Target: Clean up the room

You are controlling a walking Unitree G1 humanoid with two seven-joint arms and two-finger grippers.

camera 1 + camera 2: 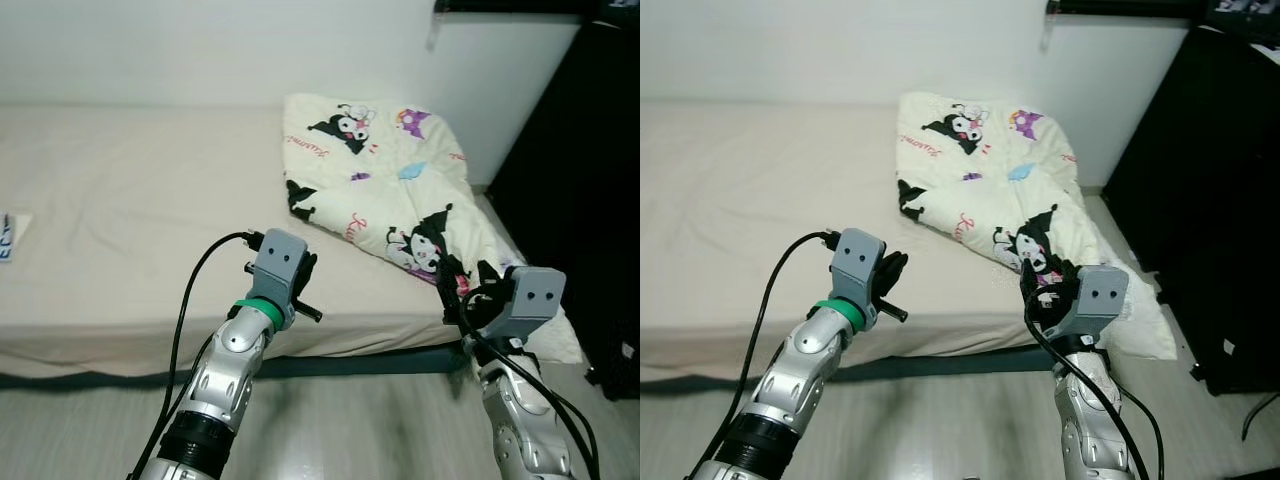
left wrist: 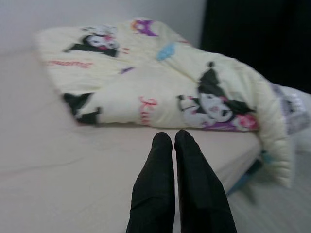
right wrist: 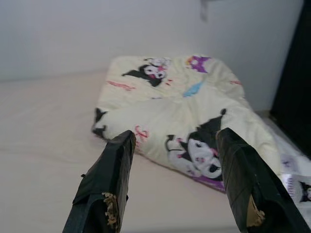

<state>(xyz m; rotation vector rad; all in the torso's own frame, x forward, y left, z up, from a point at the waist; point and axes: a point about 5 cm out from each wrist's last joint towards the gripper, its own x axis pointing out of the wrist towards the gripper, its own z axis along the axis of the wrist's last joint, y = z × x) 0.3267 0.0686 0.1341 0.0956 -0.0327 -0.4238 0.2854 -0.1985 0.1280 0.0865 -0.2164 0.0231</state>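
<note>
**Inspector:** State the position as you see it from where you stand.

**Onlooker:** The robot stands at the foot edge of the bed (image 1: 120, 200), both arms raised in front of it. The folded quilt (image 1: 385, 185), cream with cartoon prints, lies on the mattress towards the robot's right, close to the wall (image 1: 200, 50). One end of it spills off the bed's corner and hangs towards the floor (image 1: 350, 420).

**Inspector:** The grippers?

**Onlooker:** The left gripper (image 2: 174, 145) has its two black fingers pressed together, holding nothing, and hovers over bare sheet, short of the quilt's near edge. The right gripper (image 3: 172, 145) has its fingers spread wide, also empty, and faces the quilt's hanging end, near it but not touching.

**Inspector:** Which step is in hand?

**Onlooker:** In my judgement, the approach. Nothing is gripped yet, so the tidying of the quilt has not begun.

**Inspector:** What does the next move require?

**Onlooker:** The right gripper would need to advance and close on the drooping corner; the left would need to part its fingers before it can take the near edge. The cloth is soft and thick, so a shallow pinch may slip.

**Inspector:** Anything else of note?

**Onlooker:** A small flat item (image 1: 8, 238) lies at the bed's far left edge; I cannot tell what it is. A dark cabinet (image 1: 590, 200) stands close on the right.
</note>
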